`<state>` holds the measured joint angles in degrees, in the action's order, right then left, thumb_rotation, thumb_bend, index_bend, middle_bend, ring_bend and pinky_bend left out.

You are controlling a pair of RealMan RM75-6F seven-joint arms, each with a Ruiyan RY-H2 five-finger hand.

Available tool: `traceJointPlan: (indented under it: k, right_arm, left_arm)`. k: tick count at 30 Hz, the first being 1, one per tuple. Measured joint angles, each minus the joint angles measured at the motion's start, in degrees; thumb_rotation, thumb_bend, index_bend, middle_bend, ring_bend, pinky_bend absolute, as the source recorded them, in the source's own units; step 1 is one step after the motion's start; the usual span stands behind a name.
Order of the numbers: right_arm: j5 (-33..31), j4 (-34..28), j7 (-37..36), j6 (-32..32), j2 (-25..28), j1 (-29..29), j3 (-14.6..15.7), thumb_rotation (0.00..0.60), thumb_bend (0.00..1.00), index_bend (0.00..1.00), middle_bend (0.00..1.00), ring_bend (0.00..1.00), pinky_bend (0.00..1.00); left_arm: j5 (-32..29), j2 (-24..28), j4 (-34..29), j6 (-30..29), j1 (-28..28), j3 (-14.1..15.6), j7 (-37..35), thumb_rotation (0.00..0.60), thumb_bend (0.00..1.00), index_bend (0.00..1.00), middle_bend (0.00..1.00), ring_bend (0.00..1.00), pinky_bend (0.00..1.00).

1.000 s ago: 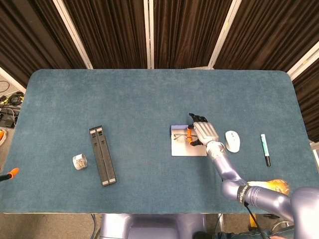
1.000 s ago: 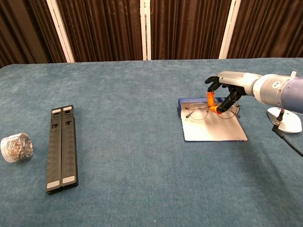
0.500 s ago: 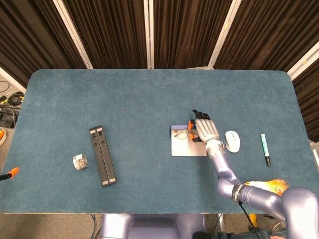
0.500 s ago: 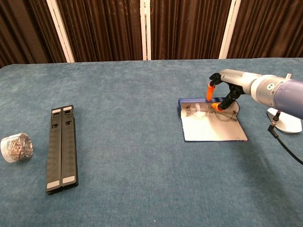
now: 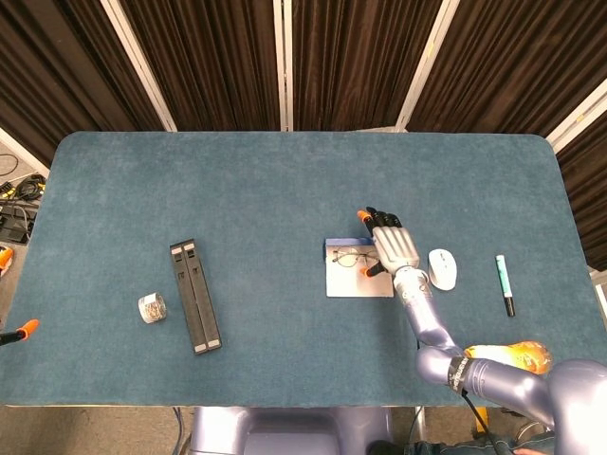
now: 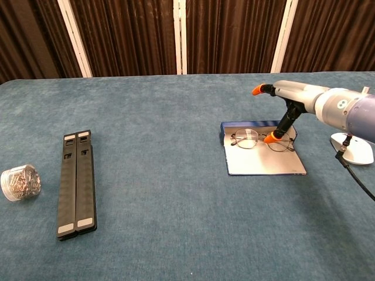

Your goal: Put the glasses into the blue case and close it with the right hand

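The right hand (image 6: 285, 100) hangs over the far right corner of the open blue case (image 6: 265, 164), its fingers spread wide and holding nothing; an orange-tipped thumb reaches down close to the right lens of the glasses (image 6: 262, 140), though whether it touches the frame cannot be told from either view. The glasses lie in the back half of the case, against the raised blue rim, lenses side by side, so their long axis runs left to right across the table. From the head view the glasses (image 5: 353, 257) sit just to the left of the hand (image 5: 393, 246), partly beneath its fingers. They are thin, dark wire frames with round clear lenses, light and easy to nudge.

The case itself lies flat, its pale lining facing up, the near flap spread towards the robot. Closing it probably means the hand coming round to that near flap, which lies below and in front of the fingers. The left hand appears in neither view, so the right hand is the only one near.
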<state>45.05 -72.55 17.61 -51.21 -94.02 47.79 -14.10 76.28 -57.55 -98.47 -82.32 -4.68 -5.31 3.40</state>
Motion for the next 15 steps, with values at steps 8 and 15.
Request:
traceJointPlan:
  k: [8,15]
  right_arm:
    - [0.78,6.57,0.55,1.15,-3.64,0.80,0.37,0.600,0.00,0.07,0.00,0.00,0.00]
    - [1.13,12.69,-0.13,3.40,-6.92,1.86,-0.50,0.600,0.00,0.07,0.00,0.00,0.00]
  left_arm:
    - [-0.93,-0.17,0.49,0.70,-0.36,-0.34,-0.21,0.600,0.00,0.00,0.00,0.00,0.00]
    - [-1.87,-0.35,0.73,1.10,-0.55,-0.60,-0.01,0.600,0.00,0.00,0.00,0.00,0.00]
